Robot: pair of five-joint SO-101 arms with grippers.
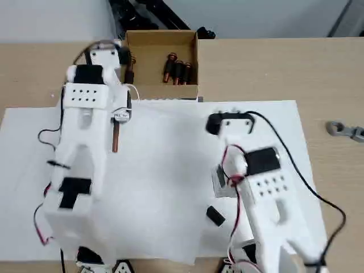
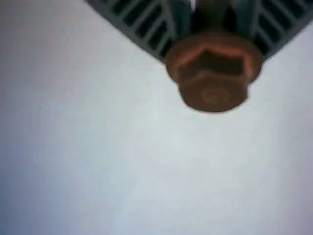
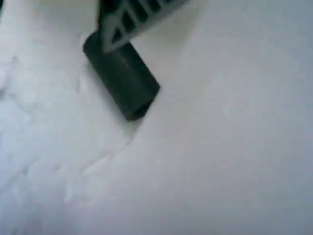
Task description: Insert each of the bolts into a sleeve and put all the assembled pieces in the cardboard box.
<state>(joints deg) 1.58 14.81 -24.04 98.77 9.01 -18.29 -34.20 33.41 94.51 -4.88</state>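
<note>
A light wooden table point(image 1: 335, 74) is covered over most of its width by a white sheet point(image 1: 165, 170), and the cardboard box point(image 1: 136, 42) is set at the table's far edge, just beyond the sheet. Inside the box, toward its right wall, several copper-and-dark assembled pieces point(image 1: 177, 69) are laid side by side.

Just in front of the box's left corner, a copper bolt point(image 1: 115, 138) is held above the sheet, clamped in the left gripper point(image 1: 117, 116). In the left wrist view the bolt's hexagonal head is seen below the dark fingers point(image 2: 146, 24), which are closed on it.

Well apart from the box, on the sheet's near side and to the right, a black sleeve point(image 1: 215, 216) is laid on its side, beside the right arm. In the right wrist view the right gripper point(image 3: 117, 34) is seen at one end of the sleeve; whether it is released or clenched cannot be told.

Far to the right of the box, a small metal tool point(image 1: 341, 129) is left on the bare wood.
</note>
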